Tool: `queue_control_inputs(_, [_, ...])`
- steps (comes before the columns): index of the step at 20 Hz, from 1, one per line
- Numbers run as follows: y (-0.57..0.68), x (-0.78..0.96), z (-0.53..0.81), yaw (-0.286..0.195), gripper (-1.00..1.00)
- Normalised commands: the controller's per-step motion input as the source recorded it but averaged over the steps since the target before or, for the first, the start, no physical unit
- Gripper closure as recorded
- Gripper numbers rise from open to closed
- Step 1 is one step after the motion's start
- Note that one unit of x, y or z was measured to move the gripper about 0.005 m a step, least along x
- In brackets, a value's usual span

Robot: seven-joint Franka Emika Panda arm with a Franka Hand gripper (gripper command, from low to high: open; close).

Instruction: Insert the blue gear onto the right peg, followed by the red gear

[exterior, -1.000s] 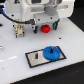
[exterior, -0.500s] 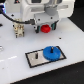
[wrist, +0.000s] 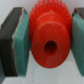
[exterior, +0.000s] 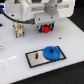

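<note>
- Red gear (wrist: 49, 40) is sitting between the two fingers (wrist: 19, 44), teal pads pressing on both its sides; fingers are closed on it, gripping.
- Wrist view: gear's flat face and centre hole are facing the cam, teeth showing along the rim; its axis is running along the cam's line of sight. Disc shape, so no real long axis.
- Exterior view: red gear (exterior: 46, 27) is still on the counter (exterior: 15, 55), between the gripper's fingers, back from the plate.
- Blue gear (exterior: 50, 52) is lying flat on the grey plate (exterior: 31, 58), toward the exterior view's right end of it; looks seated over the right peg, peg itself showing dark through the centre hole.
- Shorter pin (exterior: 38, 56) is standing upright on the plate, just beside the blue gear on the exterior view's left.
- Surface: white counter, plain, glossy-ish. A small brown/white fixture (exterior: 19, 30) is standing near the back, toward the exterior view's left. Dark background behind; the room is too blurred to read.
- Vs 1.0 s and 0.5 s ago: fingers have closed in from wide open onto the red gear; gear has stayed in place on the counter. Blue gear and plate are staying put.
</note>
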Motion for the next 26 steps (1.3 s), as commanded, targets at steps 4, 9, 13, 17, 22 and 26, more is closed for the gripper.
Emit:
queue_control_inputs(4, [-0.04,0.41,0.57,0.000,1.00])
queue_control_inputs(9, [-0.14,0.66,0.50,0.000,1.00])
queue_control_inputs(13, [-0.10,0.73,0.45,0.000,1.00])
queue_control_inputs(17, [-0.03,0.74,0.39,0.000,1.00])
queue_control_inputs(22, [-0.09,0.78,0.30,0.000,1.00])
queue_control_inputs(26, [-0.14,0.80,0.25,0.000,1.00])
